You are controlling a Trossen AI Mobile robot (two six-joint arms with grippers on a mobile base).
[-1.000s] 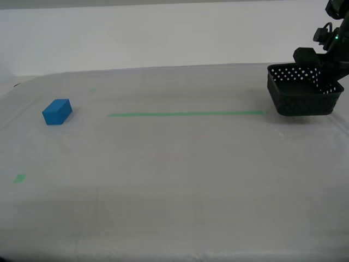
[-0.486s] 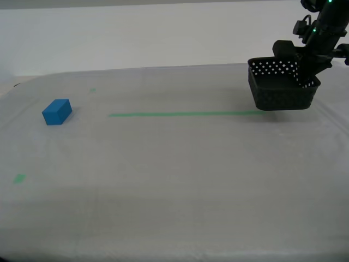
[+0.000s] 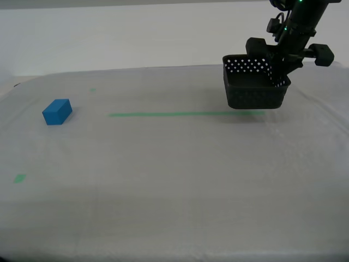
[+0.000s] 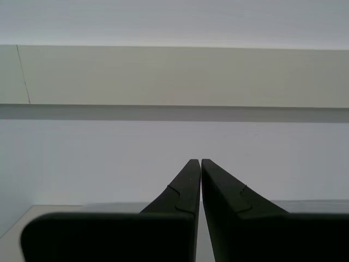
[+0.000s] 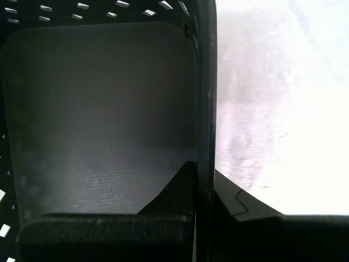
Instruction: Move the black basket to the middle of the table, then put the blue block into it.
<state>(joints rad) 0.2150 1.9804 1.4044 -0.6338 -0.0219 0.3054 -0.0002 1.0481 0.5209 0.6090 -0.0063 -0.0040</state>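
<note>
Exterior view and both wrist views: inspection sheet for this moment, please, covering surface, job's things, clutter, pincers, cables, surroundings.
Surface: table in whitish cloth, green tape line, two small green marks.
Job's things: basket held off the cloth near the tape line's end at the exterior view's right, empty; block lies at that view's left.
Clutter: nothing seen.
Pincers: first pincer shut on basket wall; second pincer shut, empty, facing a wall.
Cables: nothing seen.
Surroundings: plain pale wall behind.

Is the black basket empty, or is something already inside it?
Empty: the first wrist view shows the black basket's bare floor; the blue block lies on the table.
</note>
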